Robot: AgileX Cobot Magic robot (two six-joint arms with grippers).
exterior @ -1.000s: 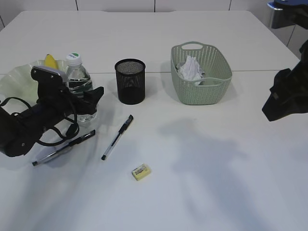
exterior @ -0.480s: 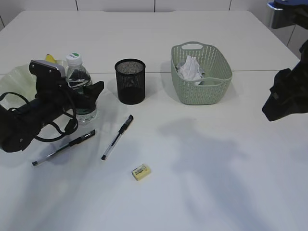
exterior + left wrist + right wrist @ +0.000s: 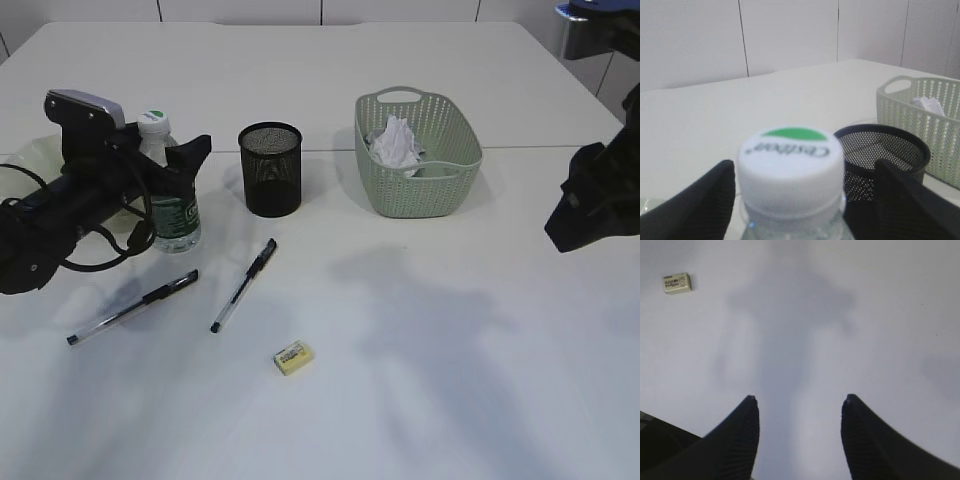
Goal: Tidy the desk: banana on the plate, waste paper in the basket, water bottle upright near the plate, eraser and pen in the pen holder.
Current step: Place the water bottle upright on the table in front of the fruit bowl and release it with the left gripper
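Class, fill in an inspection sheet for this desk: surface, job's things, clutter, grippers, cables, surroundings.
Surface: white desk, seam across it.
Job's things: water bottle upright beside the plate; waste paper in the basket; two pens and the eraser loose on the desk; pen holder empty as far as visible; banana not visible.
Clutter: nothing seen.
Grippers: left gripper open around the bottle neck; right gripper open, empty.
Cables: black loops on the left arm.
Surroundings: pale wall panels.

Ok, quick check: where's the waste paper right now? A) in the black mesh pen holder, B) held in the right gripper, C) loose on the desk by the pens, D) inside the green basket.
D: the crumpled waste paper lies inside the basket; the right gripper hangs open over bare desk.
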